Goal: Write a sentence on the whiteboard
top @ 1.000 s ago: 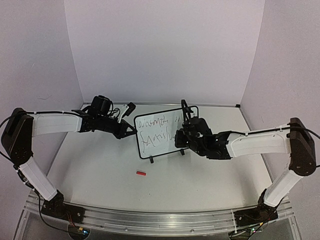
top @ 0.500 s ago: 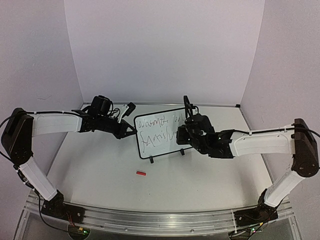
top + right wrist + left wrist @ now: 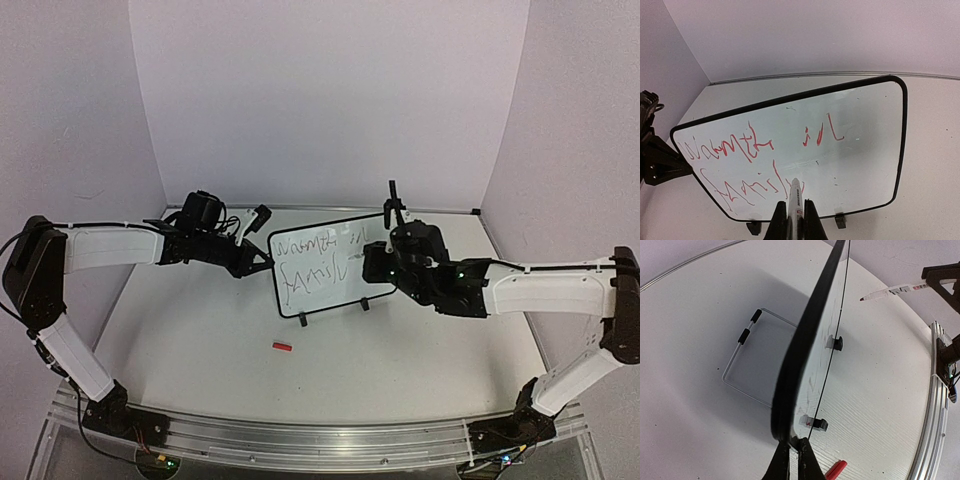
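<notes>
Pulled back rightward, right jaws clamp one marker; left jaws pinch the edge of one whiteboard.

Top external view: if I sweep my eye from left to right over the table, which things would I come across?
The left hand pinching the board's edge → the whiteboard → the right hand holding the marker.
</notes>
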Available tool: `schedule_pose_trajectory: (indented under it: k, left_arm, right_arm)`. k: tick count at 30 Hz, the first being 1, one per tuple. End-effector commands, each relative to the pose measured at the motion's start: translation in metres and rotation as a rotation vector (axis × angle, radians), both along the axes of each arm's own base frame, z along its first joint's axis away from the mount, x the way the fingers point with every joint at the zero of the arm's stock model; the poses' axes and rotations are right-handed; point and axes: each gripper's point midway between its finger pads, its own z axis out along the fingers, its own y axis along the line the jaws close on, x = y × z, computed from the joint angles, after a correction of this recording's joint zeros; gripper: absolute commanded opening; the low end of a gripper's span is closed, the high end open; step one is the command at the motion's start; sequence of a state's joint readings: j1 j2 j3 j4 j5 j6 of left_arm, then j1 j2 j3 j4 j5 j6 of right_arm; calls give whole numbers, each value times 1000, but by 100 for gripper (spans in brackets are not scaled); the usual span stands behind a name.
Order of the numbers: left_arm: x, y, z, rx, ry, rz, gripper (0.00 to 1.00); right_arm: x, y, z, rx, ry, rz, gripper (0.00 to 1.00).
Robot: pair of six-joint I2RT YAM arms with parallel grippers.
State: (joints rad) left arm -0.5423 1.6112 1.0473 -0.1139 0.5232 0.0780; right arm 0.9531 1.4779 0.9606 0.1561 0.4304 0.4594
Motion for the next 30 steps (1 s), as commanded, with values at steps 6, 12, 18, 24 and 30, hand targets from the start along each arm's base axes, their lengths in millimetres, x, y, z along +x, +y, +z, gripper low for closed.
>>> schedule_pose_trajectory:
  k: [6,12,18,24,30]
  left_arm:
    - [7,4,-11,58,-1,19,0]
    - [7,4,-11,60,-3,18,0]
    - [7,5,-11,62,-4,18,0]
    - [7,5,-12,65,-1,18,0]
    - [8,5,-14,67,-1,18,0]
  right_arm:
    - [6,1,-5,14,17,-4,0]
    - [14,3,-15,-1,27,-19,0]
    - [18,6,-17,5,22,-12,0]
    - [19,9,-7,26,0,1,0]
    - [20,11,-9,14,-1,3,0]
